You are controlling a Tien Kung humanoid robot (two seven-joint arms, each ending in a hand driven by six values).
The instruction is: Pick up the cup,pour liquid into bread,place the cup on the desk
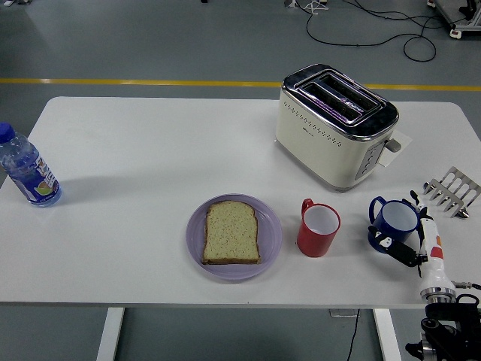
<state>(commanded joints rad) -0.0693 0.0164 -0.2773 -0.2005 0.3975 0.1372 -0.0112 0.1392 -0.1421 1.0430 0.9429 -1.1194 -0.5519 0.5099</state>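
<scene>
The blue cup (pixel 396 222) was seen standing upright on the white tabletop (pixel 135 143), toward the 4 o'clock corner, with its handle turned to about 10 o'clock. The right robot hand (pixel 409 244) was placed at the cup's near side, at about 5 o'clock from it, its dark fingers (pixel 398 250) curled against the lower wall; whether it was closed on the cup, and how firmly, could not be told. The left robot hand was not in view.

A red cup (pixel 319 229) was set just to the 9 o'clock side of the blue one, and farther the same way a slice of bread (pixel 232 232) was laid flat on a lilac plate (pixel 270 233). A cream toaster (pixel 334 124) was stood at 12 o'clock from the cups, a small metal rack (pixel 452 191) at the tabletop's 3 o'clock edge, and a water bottle (pixel 26 169) at the far 9 o'clock edge.

The blue cup was judged stiff, smooth-walled and rather slippery, light unless filled; no contents could be seen in it. A hold around the body, low to middle, was thought steadier than one on the thin handle, since tilting over the bread would have to be controlled. The red cup, standing between the blue cup and the plate, was reckoned something to be cleared on the way.
</scene>
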